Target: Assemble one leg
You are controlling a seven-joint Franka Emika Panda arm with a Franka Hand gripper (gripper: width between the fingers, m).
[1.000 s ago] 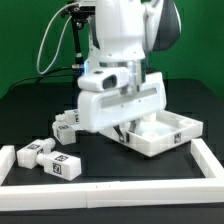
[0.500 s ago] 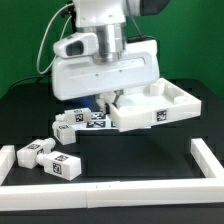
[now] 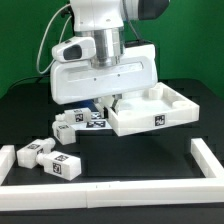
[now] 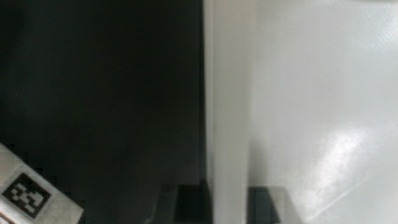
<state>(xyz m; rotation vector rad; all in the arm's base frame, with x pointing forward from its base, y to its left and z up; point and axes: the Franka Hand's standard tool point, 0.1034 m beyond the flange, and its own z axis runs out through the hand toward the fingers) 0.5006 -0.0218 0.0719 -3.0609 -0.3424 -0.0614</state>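
- In the exterior view, the gripper [image 3: 110,102] is reaching down under the arm's broad white hand and pinching the near-left rim of the white tray-like panel [image 3: 165,108].
- The jaws are sitting narrow, closed on that rim (the fingertips themselves are mostly hiding behind the panel's wall).
- The panel is hanging roughly level toward the exterior view's right; its underside is clear of the black table [image 3: 150,160].
- The leg [image 3: 68,124] is lying loose on the table, toward the exterior view's left of the gripper and apart from it.
- Another tagged block [image 3: 96,122] is sitting just beside the leg, close under the hand.
- A pair of like blocks [image 3: 48,158] is resting nearer the front, by the white border rail [image 3: 110,195] (which is running along the table's edge).
- In the wrist view, the gripper [image 4: 228,205] is straddling the panel's rim [image 4: 228,100], with one dark finger [image 4: 185,205] showing on each side of it.
- The panel's pale floor [image 4: 329,110] is filling one side and the dark table [image 4: 98,90] the other.
- A tag-bearing piece [image 4: 27,195] is peeking in at a corner (which block it is, I cannot tell).
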